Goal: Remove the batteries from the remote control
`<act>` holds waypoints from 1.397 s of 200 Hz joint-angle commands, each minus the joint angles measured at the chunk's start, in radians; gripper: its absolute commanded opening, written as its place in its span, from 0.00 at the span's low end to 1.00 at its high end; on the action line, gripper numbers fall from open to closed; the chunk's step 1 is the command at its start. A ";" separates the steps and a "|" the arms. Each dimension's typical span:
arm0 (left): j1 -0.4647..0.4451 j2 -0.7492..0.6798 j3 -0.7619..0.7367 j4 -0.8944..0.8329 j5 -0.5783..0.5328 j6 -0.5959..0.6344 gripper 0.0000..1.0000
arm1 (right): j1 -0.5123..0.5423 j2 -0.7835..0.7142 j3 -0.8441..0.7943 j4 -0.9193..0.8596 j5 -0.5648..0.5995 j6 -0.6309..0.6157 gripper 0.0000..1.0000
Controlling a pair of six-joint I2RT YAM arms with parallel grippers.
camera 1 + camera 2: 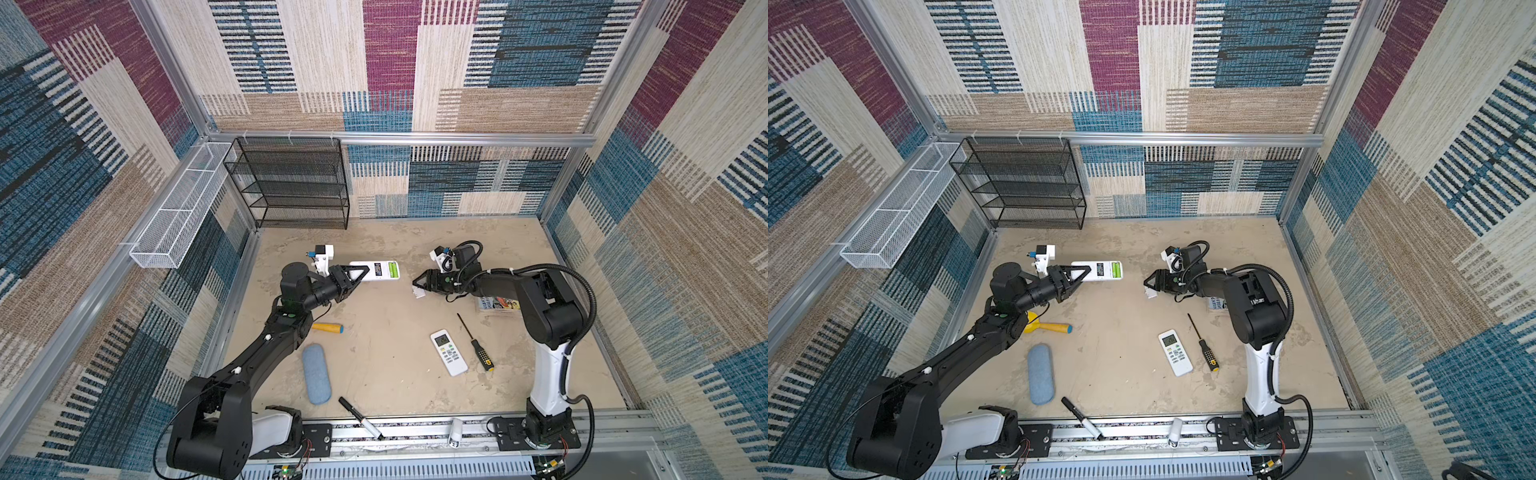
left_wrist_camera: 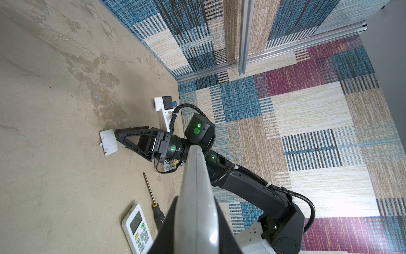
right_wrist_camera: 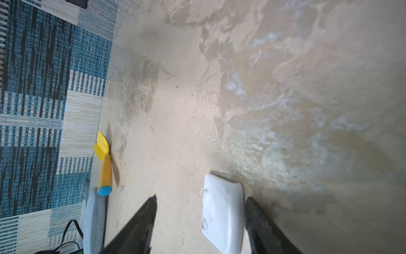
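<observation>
- The batteries (image 1: 392, 270) should handle as light, rigid, smooth little cylinders. I expect them to roll once free and to slip in a loose pinch.
- I'd take one across its middle, fingertips on either side of the barrel. The bay walls look tight, so lifting one end first may be needed.
- They look lime green, what seem to be two lying side by side, with a sheen. I see no yellow ones in any view.
- They sit in the open bay at the 3 o'clock end of the white remote control (image 1: 376, 270), which is at about 11 o'clock from the table's centre in both top views.
- The left gripper (image 1: 360, 276) is clamped on the remote's 9 o'clock end, holding it bay upward.
- The right gripper (image 3: 201, 198) stands with its jaws spread and is carrying nothing. The battery cover (image 3: 222, 211) lies flat on the table between them, close against one finger and well clear of the other.
- In a top view that cover (image 1: 419, 294) is at about 4 o'clock from the battery end, so the bay is already uncovered.
- A second remote (image 1: 449, 352) lies face up at about 4 o'clock from centre, with a screwdriver (image 1: 478, 349) just beside it.
</observation>
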 commanded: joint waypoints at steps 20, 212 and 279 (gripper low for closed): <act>0.001 -0.008 0.005 -0.003 0.004 0.032 0.17 | 0.000 -0.056 0.022 -0.070 0.103 -0.083 0.73; 0.001 -0.076 0.082 -0.271 0.041 0.239 0.18 | 0.209 -0.604 -0.035 -0.167 0.020 -1.142 0.83; 0.001 -0.079 0.075 -0.296 0.057 0.274 0.18 | 0.321 -0.486 0.064 -0.234 0.047 -1.293 0.88</act>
